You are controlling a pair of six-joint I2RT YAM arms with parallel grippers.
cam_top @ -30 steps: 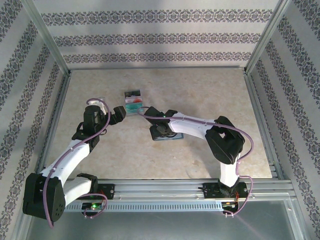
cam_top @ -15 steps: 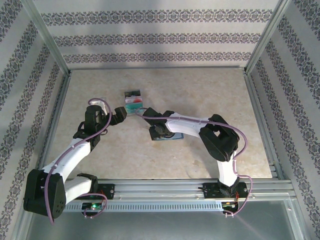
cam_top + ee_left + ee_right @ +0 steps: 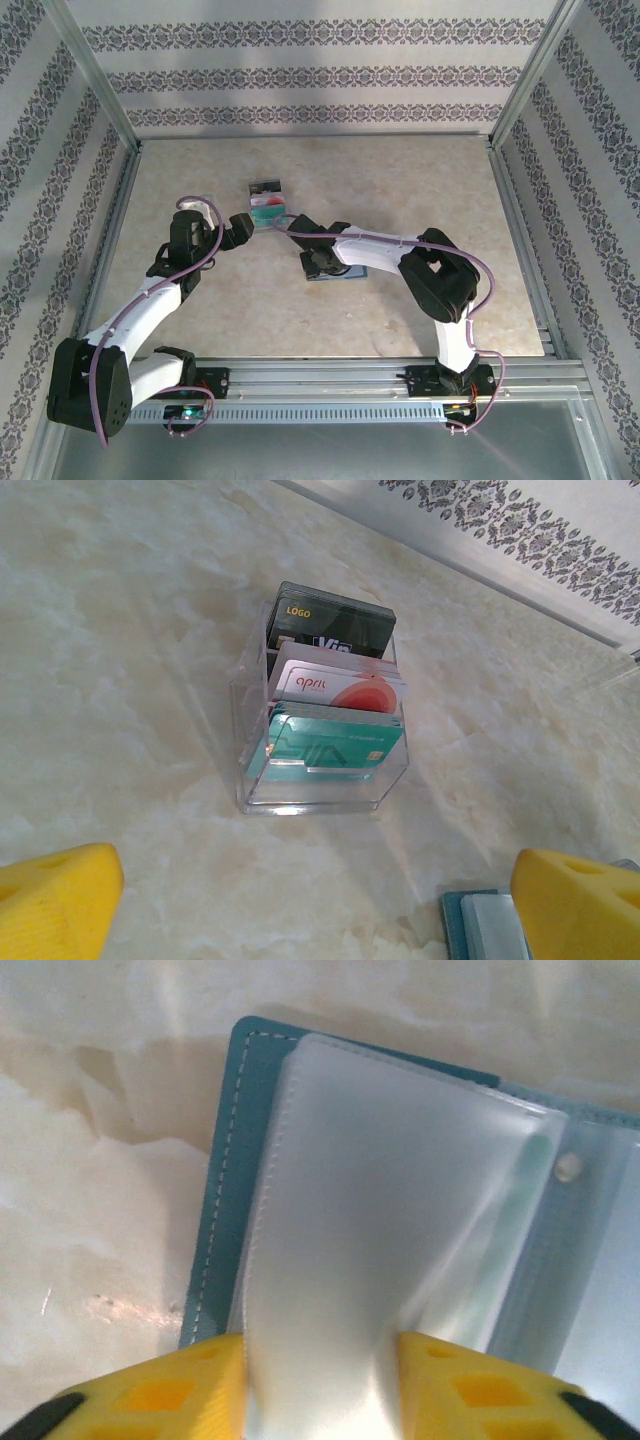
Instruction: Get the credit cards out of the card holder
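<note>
Your right gripper [image 3: 320, 1385] is pinching a frosted clear sleeve [image 3: 350, 1190] of the card holder [image 3: 222, 1170], which is lying open on the table [image 3: 420, 190], teal with white stitching. Your left gripper [image 3: 320, 900] is hanging wide open near the credit cards [image 3: 335, 715], which are standing in a clear box [image 3: 250, 780].

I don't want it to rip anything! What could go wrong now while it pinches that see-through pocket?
1. The right tool pinches the clear sleeve so hard it buckles. Pulling could crease it or drag the whole card holder along.
2. The open left tool hovers near the clear box of standing cards. A careless swing might tip it.
</note>
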